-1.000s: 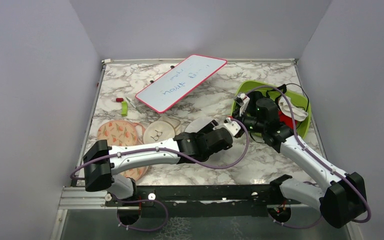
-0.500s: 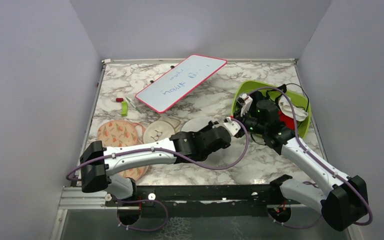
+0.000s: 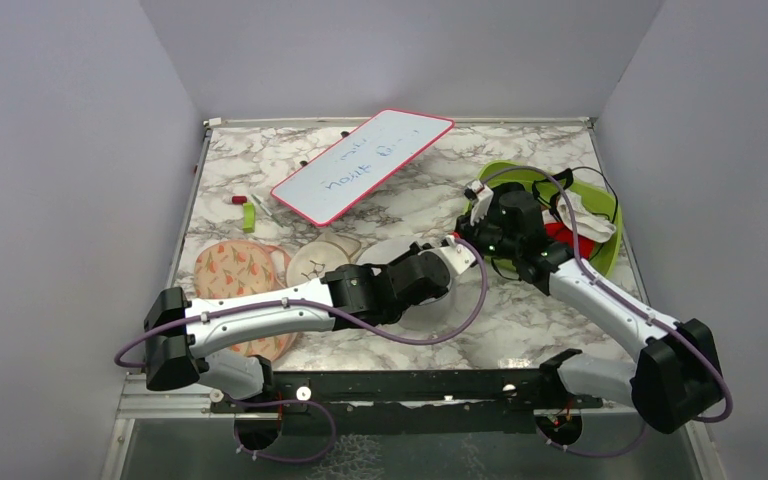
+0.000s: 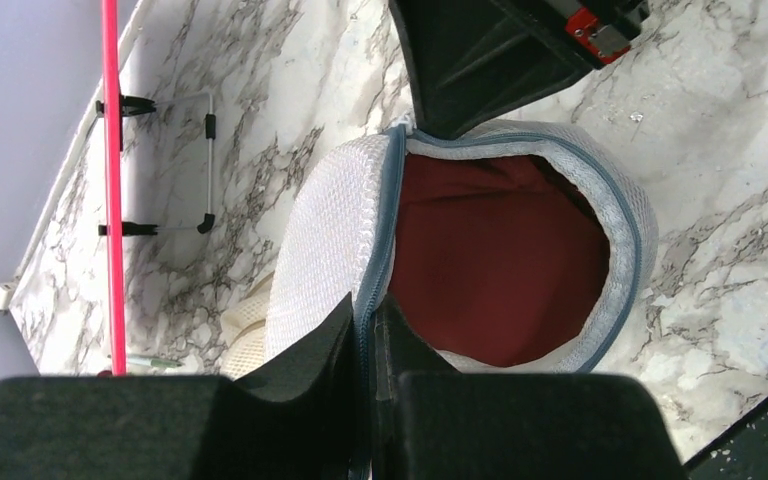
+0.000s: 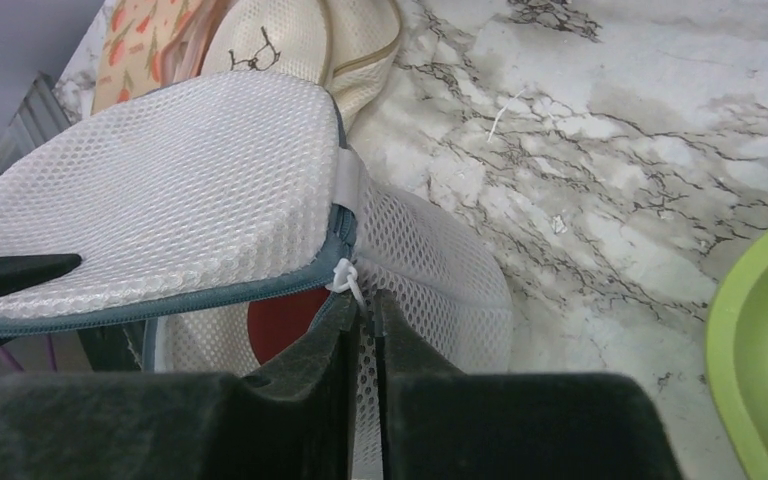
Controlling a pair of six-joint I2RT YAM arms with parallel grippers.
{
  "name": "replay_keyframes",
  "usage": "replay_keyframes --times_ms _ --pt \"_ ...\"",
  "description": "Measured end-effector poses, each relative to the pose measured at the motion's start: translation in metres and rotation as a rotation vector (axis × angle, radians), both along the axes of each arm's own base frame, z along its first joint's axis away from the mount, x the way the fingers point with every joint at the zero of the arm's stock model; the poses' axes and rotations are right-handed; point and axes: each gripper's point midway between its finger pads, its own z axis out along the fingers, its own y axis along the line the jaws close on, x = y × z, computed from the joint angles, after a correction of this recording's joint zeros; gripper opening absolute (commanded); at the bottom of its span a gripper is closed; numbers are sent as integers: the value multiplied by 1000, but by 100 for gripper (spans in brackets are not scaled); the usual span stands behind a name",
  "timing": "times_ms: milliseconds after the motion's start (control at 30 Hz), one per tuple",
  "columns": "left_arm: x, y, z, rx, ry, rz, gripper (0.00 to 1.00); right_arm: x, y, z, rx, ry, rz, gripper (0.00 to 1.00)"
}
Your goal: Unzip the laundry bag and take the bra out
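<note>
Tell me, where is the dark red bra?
Seen from the left wrist, the bra sits inside the open laundry bag, mid-table, just right of the beige pouch.

Marble-patterned counter (image 3: 400,195): carries all items below.
Whiteboard (image 3: 363,164), pink-edged, blue writing: upper centre, lying at an angle.
Green bin (image 3: 608,252): right side, holding white, red and black fabric.
Peach floral pouch (image 3: 238,268): lower left.
Beige round pouch (image 3: 315,263), spectacles motif: just right of the floral pouch.
Small green object (image 3: 248,217) and small red object (image 3: 239,200): left, above the pouches.
</note>
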Motion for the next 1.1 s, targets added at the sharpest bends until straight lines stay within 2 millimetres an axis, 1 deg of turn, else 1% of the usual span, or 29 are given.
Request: replay_keyframes --times_ms 100,133,233,267,367,467,533,600,700,733,767,800,867,967,1100 --pt "1 1 0 3 -5 11 0 3 2 -5 -9 14 8 27" --pt "1 2 0 3 -7 15 0 3 0 -6 -18 16 5 31" --pt "1 3 1 4 -15 25 0 1 -6 -6 -35 12 -12 46" --pt "1 3 1 5 -17 28 0 0 -9 -3 -38 -1 -23 54" --pt "3 5 1 10 -25 37 0 -2 -18 14 -28 -69 -64 61" --pt "4 5 -1 20 -27 41 0 -6 -20 34 17 -161 -71 63" --pt "4 5 -2 28 -28 40 0 -10 -17 40 63 -226 -40 63" --pt "4 5 -3 32 -28 39 0 -16 -10 37 110 -277 12 63" --pt "4 4 -3 31 -29 37 0 -28 0 20 172 -327 107 63" --pt "4 4 -3 32 -28 37 0 -33 3 14 188 -339 138 61" --pt "4 4 -3 31 -28 36 0 -36 6 11 208 -360 172 58" --pt "4 4 -2 30 -27 35 0 -38 9 11 220 -378 196 54" --pt "3 4 -2 27 -25 32 0 -38 15 17 244 -434 242 52" --pt "1 3 -1 17 -17 21 0 -35 24 25 262 -505 293 53" --pt "0 2 1 8 -12 12 0 -33 33 29 270 -563 340 57"
